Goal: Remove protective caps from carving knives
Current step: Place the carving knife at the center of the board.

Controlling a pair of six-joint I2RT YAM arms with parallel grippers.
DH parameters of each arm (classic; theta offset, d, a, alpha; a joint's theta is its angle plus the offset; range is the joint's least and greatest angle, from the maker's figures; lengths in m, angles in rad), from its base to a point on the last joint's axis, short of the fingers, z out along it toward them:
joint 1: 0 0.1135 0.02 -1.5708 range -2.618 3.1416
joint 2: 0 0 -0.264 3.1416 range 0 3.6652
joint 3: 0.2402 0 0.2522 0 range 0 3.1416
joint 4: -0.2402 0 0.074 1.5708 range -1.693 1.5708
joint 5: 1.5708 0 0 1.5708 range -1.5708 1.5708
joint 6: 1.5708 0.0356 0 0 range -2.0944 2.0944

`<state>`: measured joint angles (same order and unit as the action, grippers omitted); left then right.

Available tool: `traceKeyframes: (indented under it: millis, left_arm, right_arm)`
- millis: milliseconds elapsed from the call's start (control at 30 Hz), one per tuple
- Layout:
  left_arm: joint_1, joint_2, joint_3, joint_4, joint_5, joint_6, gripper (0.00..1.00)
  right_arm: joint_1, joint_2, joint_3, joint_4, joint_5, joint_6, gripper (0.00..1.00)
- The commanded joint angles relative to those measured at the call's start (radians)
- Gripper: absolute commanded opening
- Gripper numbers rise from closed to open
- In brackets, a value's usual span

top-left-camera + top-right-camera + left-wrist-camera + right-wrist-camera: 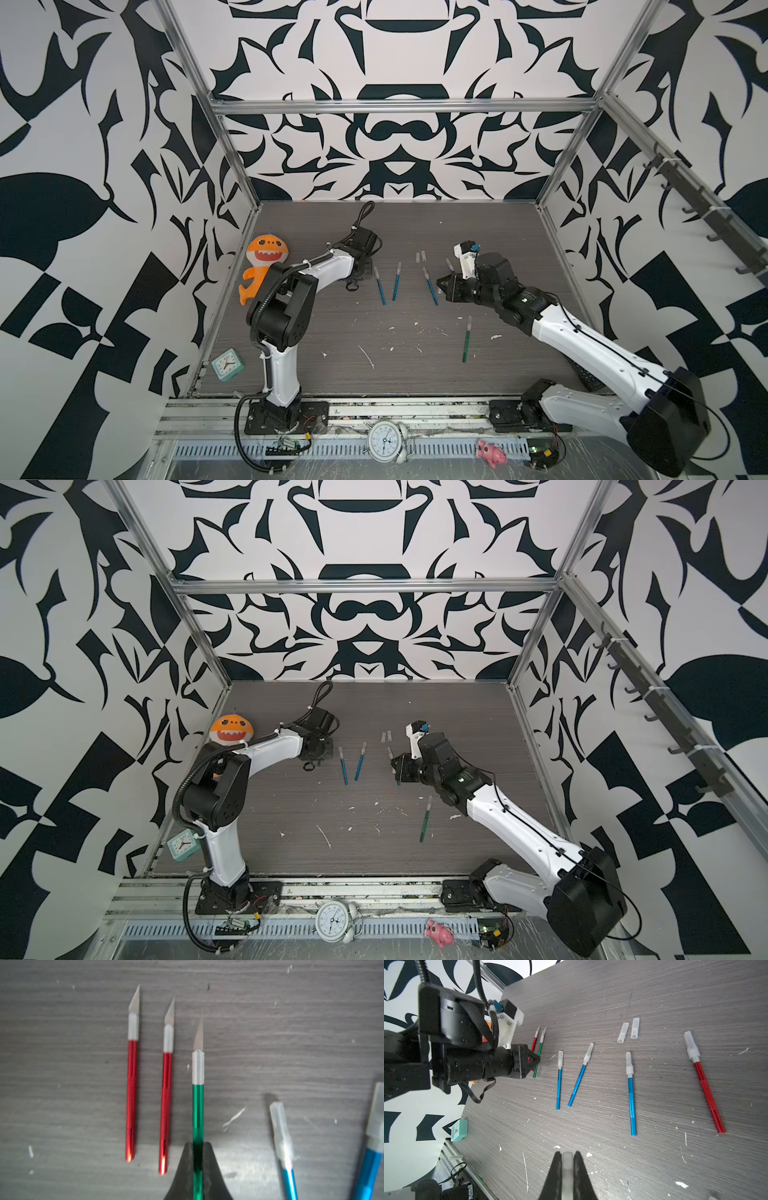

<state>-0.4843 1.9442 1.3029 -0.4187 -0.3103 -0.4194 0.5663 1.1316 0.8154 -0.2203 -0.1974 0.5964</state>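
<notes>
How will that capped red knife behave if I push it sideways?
The capped red knife looks thin and rigid: probably light and stiff. Its wider cap may make it pivot instead of rolling straight. The seemingly textured handle should grip well.

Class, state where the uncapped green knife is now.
In the left wrist view, the uncapped green knife is clamped in the left tool, alongside the nearer bare red knife of two.
</notes>
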Motion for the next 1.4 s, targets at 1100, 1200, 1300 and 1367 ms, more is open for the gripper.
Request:
traceKeyframes:
  millis: [1100, 1200, 1300, 1367]
  left_arm:
    - [0.03, 0.116, 0.154, -0.11, -0.018, 0.043, 0.43]
    - [0.029, 0.089, 0.172, -0.12, -0.012, 0.044, 0.46]
    - [0.024, 0.055, 0.188, -0.126, 0.005, 0.044, 0.47]
    - [0.017, 0.032, 0.2, -0.132, 0.007, 0.045, 0.48]
  right_arm:
    - [0.005, 0.008, 0.01, -0.01, 0.015, -0.004, 0.0]
    - [0.006, 0.012, 0.016, -0.013, 0.02, -0.006, 0.0]
    - [0.006, 0.018, 0.023, -0.017, 0.021, -0.006, 0.0]
    - [0.006, 0.02, 0.027, -0.019, 0.019, -0.005, 0.0]
